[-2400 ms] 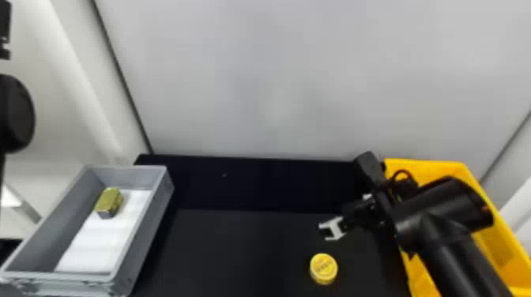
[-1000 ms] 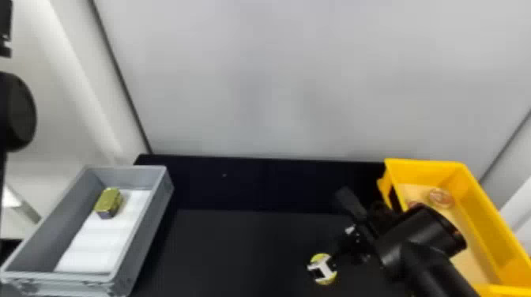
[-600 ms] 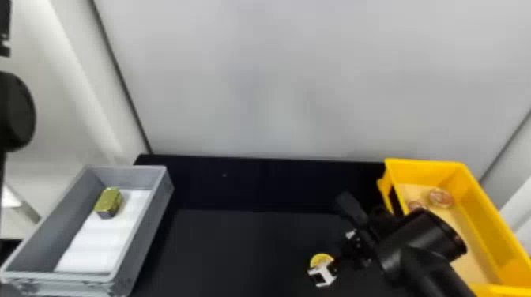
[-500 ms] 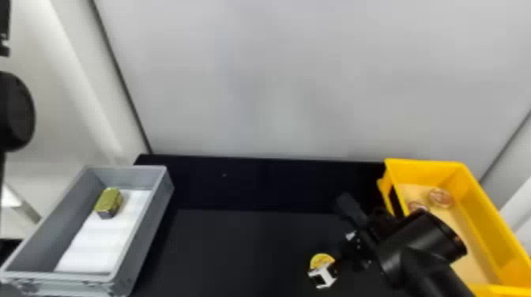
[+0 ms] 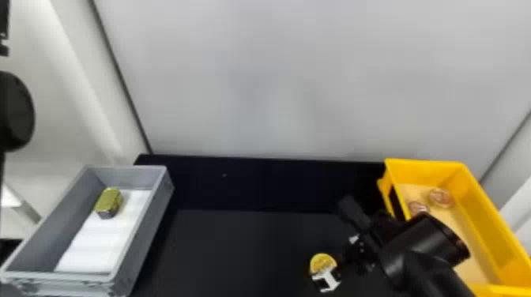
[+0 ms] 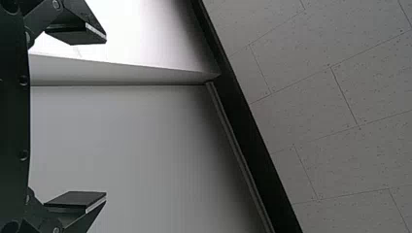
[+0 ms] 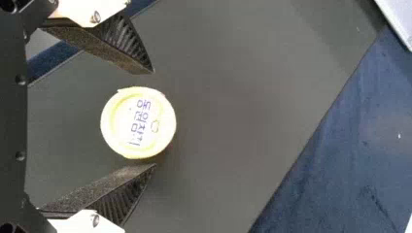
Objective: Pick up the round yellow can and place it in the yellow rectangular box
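Observation:
The round yellow can stands on the black table, front right of centre. My right gripper is down at the can, its white-bracketed finger covering part of it. In the right wrist view the can sits between the spread fingers of the right gripper; a gap shows on one side, while the other finger lies very close to its rim. The yellow rectangular box is at the right, partly behind the right arm. The parked left gripper is at the far left edge; the left gripper has its fingers wide apart, nothing between them.
At the left a grey box holds a gold-green block on a white liner. Two round reddish items lie inside the yellow box. A pale wall rises behind the table.
My right arm has moved forward-down and left from beside the yellow box to the can, uncovering the box's inside. In the last half second it has barely moved. The left arm has kept still.

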